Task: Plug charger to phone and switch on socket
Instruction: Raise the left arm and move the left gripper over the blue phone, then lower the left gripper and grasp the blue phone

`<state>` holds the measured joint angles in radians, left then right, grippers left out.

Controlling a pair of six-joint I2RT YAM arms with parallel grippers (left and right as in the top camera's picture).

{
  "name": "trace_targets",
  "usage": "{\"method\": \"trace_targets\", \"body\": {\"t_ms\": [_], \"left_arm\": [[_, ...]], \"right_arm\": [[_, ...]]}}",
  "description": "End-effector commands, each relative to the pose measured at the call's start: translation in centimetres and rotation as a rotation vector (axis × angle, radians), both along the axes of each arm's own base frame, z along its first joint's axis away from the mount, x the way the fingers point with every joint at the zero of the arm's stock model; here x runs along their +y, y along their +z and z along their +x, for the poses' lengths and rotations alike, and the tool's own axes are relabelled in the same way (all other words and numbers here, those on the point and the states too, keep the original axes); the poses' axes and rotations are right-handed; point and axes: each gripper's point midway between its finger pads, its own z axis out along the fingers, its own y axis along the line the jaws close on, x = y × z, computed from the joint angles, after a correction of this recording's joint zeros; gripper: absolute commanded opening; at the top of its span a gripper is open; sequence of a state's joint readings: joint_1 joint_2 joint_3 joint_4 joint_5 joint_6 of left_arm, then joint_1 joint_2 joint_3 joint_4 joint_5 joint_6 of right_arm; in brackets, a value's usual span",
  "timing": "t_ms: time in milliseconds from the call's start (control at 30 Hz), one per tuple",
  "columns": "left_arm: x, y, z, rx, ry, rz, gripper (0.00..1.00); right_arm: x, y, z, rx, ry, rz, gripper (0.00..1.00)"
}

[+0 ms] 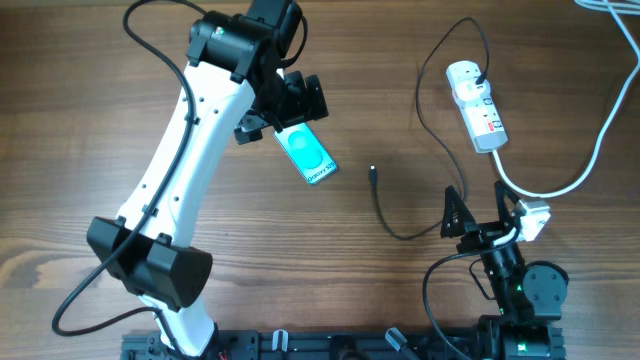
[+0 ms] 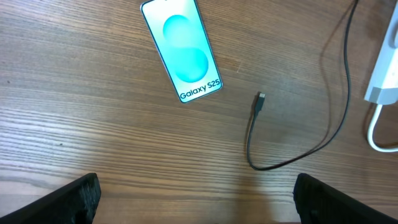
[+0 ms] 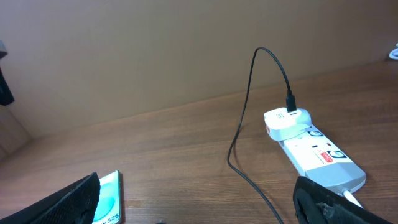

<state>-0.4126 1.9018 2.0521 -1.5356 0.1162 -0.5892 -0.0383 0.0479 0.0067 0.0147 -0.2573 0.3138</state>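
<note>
The phone [image 1: 309, 154] lies flat on the wooden table with its teal screen up; it shows in the left wrist view [image 2: 181, 50] and partly in the right wrist view [image 3: 107, 200]. The charger plug [image 1: 372, 173] lies free to the phone's right, also in the left wrist view [image 2: 260, 98], its black cable [image 1: 428, 70] running to an adapter on the socket [image 1: 477, 105]. The socket also shows in the right wrist view [image 3: 314, 152]. My left gripper [image 1: 296, 100] is open and empty well above the phone. My right gripper [image 1: 485, 218] is open and empty near the front.
A thick white cord [image 1: 600, 140] curves from the socket's near end towards the back right. A small white camera sits on my right gripper.
</note>
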Motion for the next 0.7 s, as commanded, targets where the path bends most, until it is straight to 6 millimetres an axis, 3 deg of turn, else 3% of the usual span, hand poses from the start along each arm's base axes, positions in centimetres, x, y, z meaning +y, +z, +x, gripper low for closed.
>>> {"method": "trace_targets", "body": {"t_ms": [0,200,467,667], "left_arm": [[0.1,-2.2,0.1,0.034,0.006,0.029,1.0],[0.2,-5.8,-0.1,0.08,0.047,0.043,1.0],[0.7,-13.2,-0.5,0.112,0.12,0.068,1.0],[1.3,-16.5,-0.7,0.102,0.186,0.082,1.0]], "right_arm": [[-0.2,0.1,0.1,-0.003,-0.013,0.003,1.0],[-0.2,0.1,0.1,-0.003,-0.013,0.003,1.0],[-0.2,0.1,0.1,-0.003,-0.013,0.003,1.0],[-0.2,0.1,0.1,-0.003,-0.013,0.004,1.0]]}}
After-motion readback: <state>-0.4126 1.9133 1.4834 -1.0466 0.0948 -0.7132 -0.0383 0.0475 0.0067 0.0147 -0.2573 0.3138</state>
